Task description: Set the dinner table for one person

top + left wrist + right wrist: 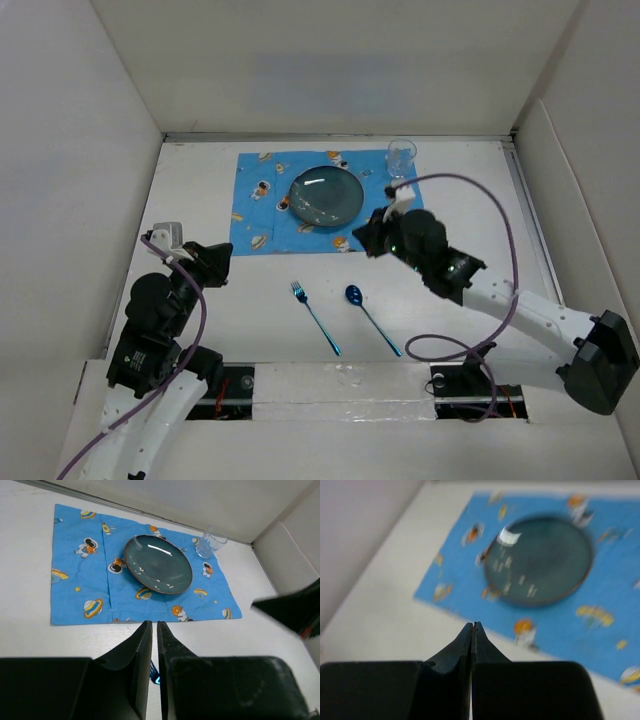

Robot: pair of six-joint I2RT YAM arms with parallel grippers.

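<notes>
- White surface (260, 300) fills most of the top view, with walls on three sides and both arm bases at the near edge.
- Blue cartoon-print mat (255, 210) lies flat on the far half of the surface, long side running left to right.
- Dark round plate (326, 194) sits on the mat, at about the mat's middle, and has nothing on it.
- Clear glass (401, 157) stands upright at the mat's far right corner. It is on the cloth.
- Blue fork (315, 317) lies on the bare surface nearer than the mat, tines toward the mat and handle slanting to the near right.
- Blue spoon (372, 318) lies just right of the fork, parallel to it and not touching, bowl toward the mat.
- Left claw (151, 625) is closed with only a thin slit between the fingers and grips nothing. It is near the mat's near left corner, pointing toward the mat.
- Right claw (473, 625) is closed with the fingers pressed together and grips nothing. In the top view it is over the mat's near right corner, beside the plate.
- The right wrist view is blurred. It shows the plate and mat beyond the fingertips.
- A purple cable runs along each arm.
</notes>
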